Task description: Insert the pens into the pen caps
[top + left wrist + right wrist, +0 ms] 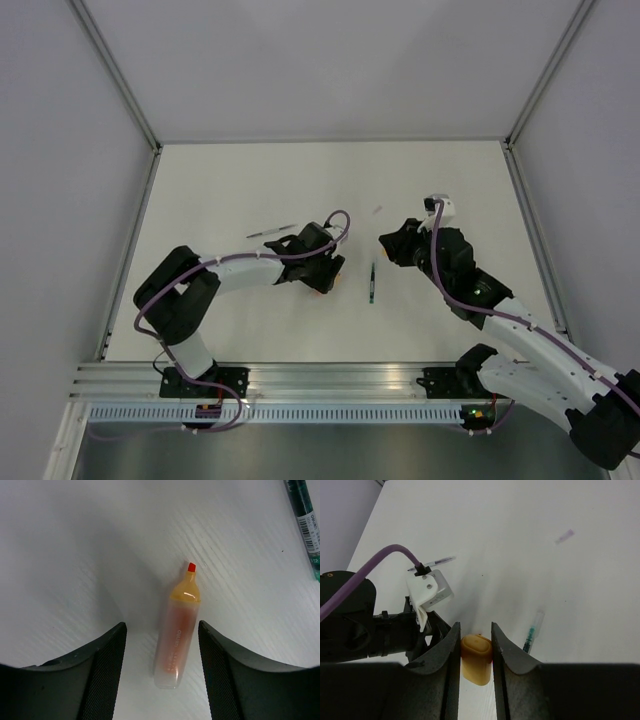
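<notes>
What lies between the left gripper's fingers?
The uncapped orange marker, lying flat with its red tip pointing away from the wrist; the left gripper is open around it. The left wrist view shows this.

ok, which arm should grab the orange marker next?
Left. The left gripper, open, sits either side of the marker on the table; the right gripper is shut on the yellow cap.
</notes>
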